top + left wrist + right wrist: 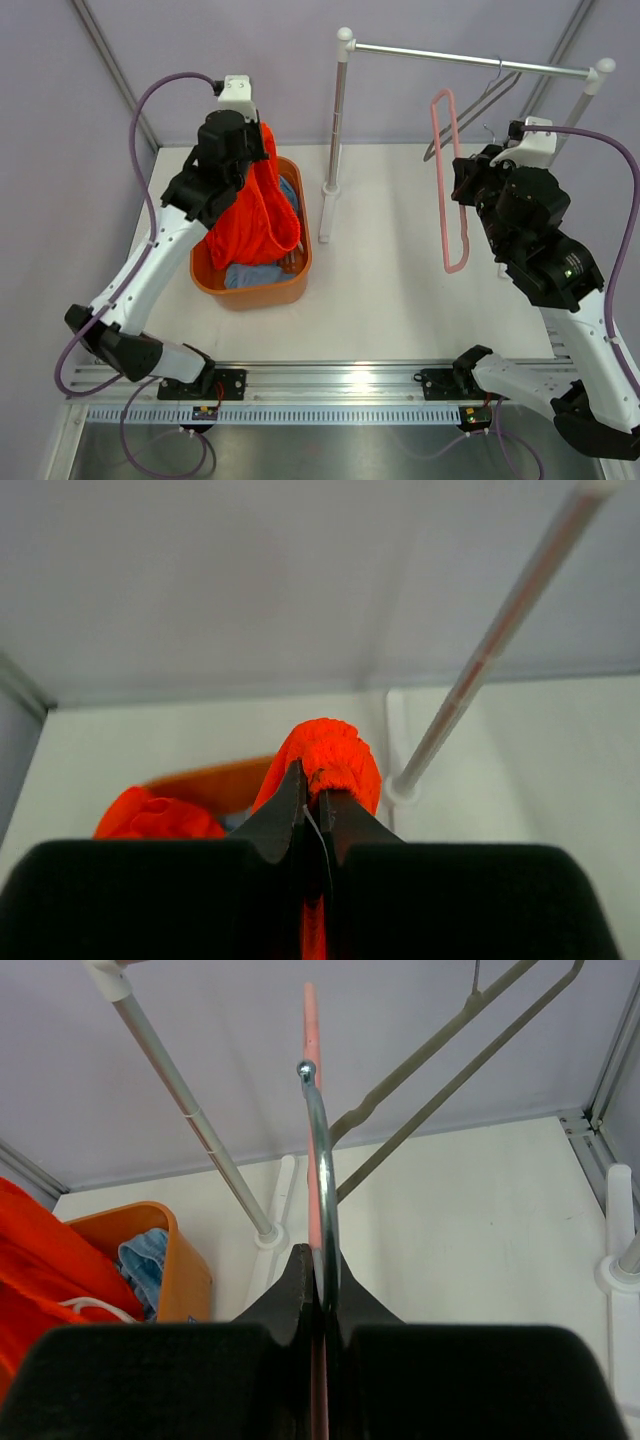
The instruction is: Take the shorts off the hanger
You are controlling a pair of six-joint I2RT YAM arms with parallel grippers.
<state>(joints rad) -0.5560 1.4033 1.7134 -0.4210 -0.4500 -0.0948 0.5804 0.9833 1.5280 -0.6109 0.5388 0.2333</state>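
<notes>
**Left arm** [150,262] and **right arm** [545,250]: white tubular links alternate with black, blocky joint housings.

**Wrist ends:** the left white cap [237,92] and the right white cap [537,143] are both angular.

**Cabling:** the left purple cable [148,120] and the right purple cable [625,180] each run from a cap in a wide outside loop to the arm's base.

**Indicator:** a small green light [571,268] shows on a black housing of the right arm.

**Bases:** each sits on a black mounting plate [225,382].

**Left gripper** [312,780] and **right gripper** [318,1260]: each has a broad matte-black body. Its two black fingers [285,815] taper to wedge-shaped tips.
</notes>
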